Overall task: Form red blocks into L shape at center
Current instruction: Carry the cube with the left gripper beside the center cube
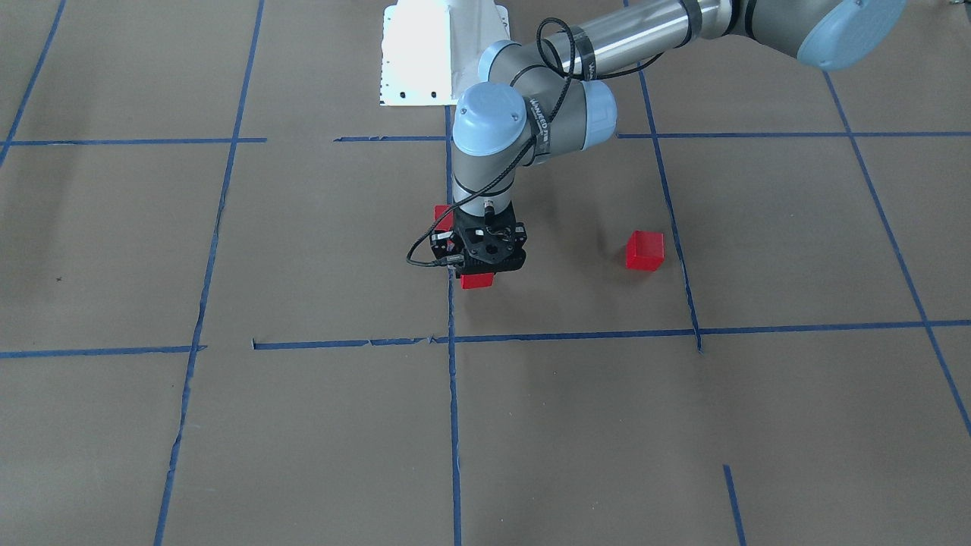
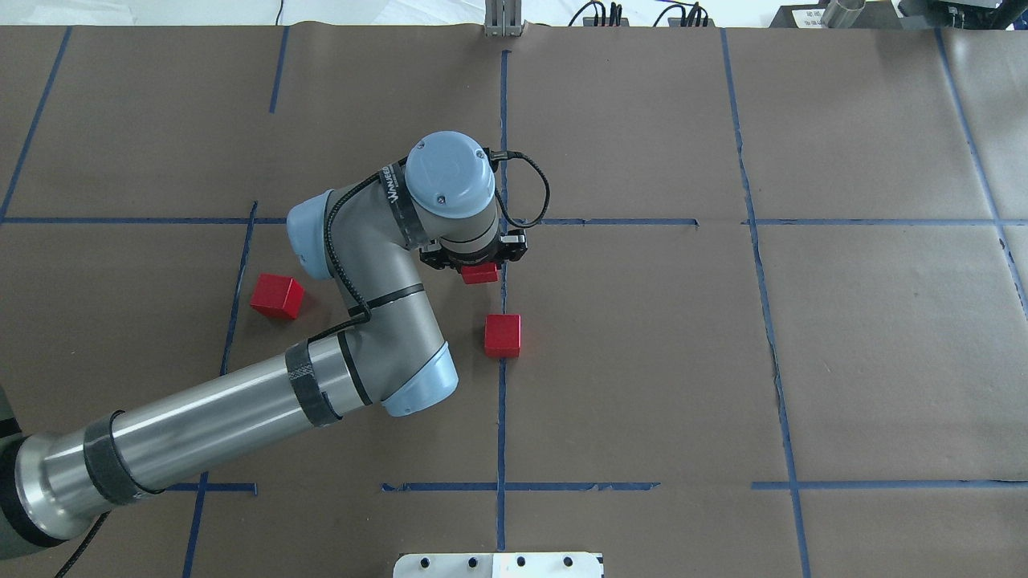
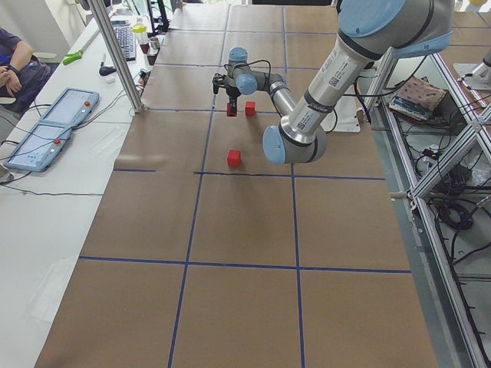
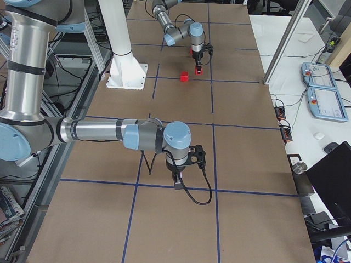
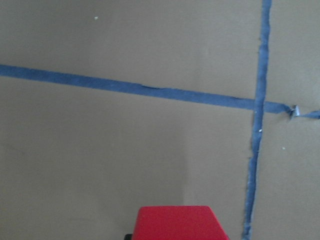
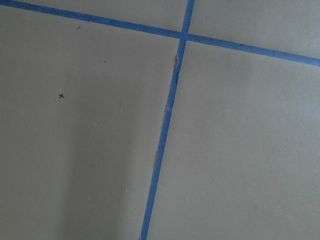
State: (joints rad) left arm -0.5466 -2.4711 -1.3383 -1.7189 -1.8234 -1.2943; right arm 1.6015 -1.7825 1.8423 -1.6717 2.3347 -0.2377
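Note:
My left gripper (image 2: 480, 271) is shut on a red block (image 2: 480, 275) and holds it over the center square (image 2: 626, 361), just left of its blue dividing line (image 2: 502, 417). The held block shows below the gripper (image 1: 478, 274) in the front view (image 1: 477, 281) and at the bottom of the left wrist view (image 5: 175, 222). A second red block (image 2: 503, 335) sits on the dividing line, closer to the robot; the gripper half hides it in the front view (image 1: 441, 216). The third red block (image 2: 276, 295) lies near the square's left edge (image 1: 645, 251). My right gripper (image 4: 178, 183) shows only in the right side view; I cannot tell its state.
The white robot base plate (image 2: 498, 564) is at the table's near edge. The left arm's elbow (image 2: 377, 353) hangs over the square's left half. A side table with teach pendants (image 3: 54, 130), a metal post (image 3: 119, 54) and a seated person (image 3: 15, 61) lie beyond the far edge.

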